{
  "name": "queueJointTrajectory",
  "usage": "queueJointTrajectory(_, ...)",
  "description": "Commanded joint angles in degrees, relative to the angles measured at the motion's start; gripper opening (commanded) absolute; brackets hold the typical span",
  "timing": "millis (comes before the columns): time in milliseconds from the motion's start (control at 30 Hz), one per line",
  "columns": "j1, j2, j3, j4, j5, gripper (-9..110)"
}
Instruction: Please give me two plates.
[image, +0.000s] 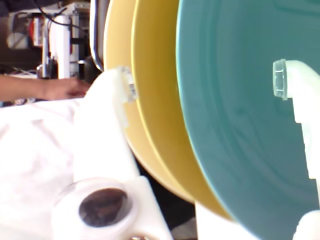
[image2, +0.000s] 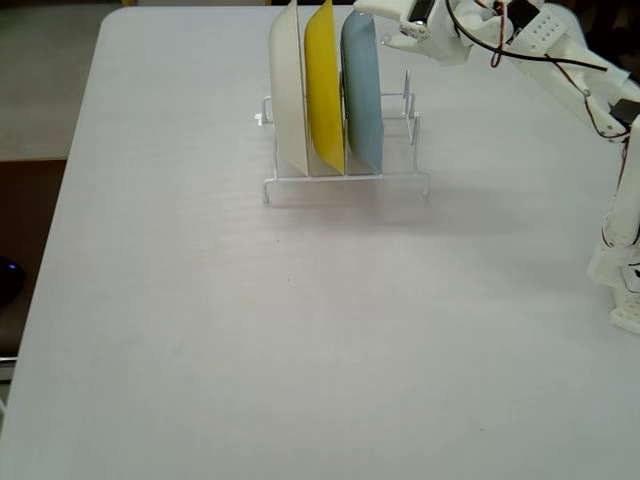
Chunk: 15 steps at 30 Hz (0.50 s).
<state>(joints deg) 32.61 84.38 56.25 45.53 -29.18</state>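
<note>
A light blue plate (image2: 362, 90) stands on edge in the right slot of a wire rack (image2: 400, 178), next to a yellow plate (image2: 323, 85) and a white plate (image2: 290, 90). My gripper (image2: 385, 25) is at the top edge of the blue plate and is open. In the wrist view the blue plate (image: 240, 125) fills the right side, with the yellow plate (image: 155, 100) just behind it. Only the blue plate's edge lies in the wide gap of the gripper (image: 202, 82), between the left fingertip (image: 126, 85) and the right fingertip (image: 280, 80). No second plate of the task shows.
The rack stands at the far middle of a white table (image2: 250, 330). My arm's base (image2: 625, 250) is at the right edge. A person's hand (image: 55, 89) rests on the table beyond the plates in the wrist view.
</note>
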Motion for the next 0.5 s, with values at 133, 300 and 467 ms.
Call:
queueJointTrajectory(133,-1.0,-2.5,-9.1,0.1,1.4,16)
queueJointTrajectory(300,-1.7,-3.3,-10.5,0.1,3.3,2)
queueJointTrajectory(467,-2.1,-3.7,-12.7,0.4,5.4,0)
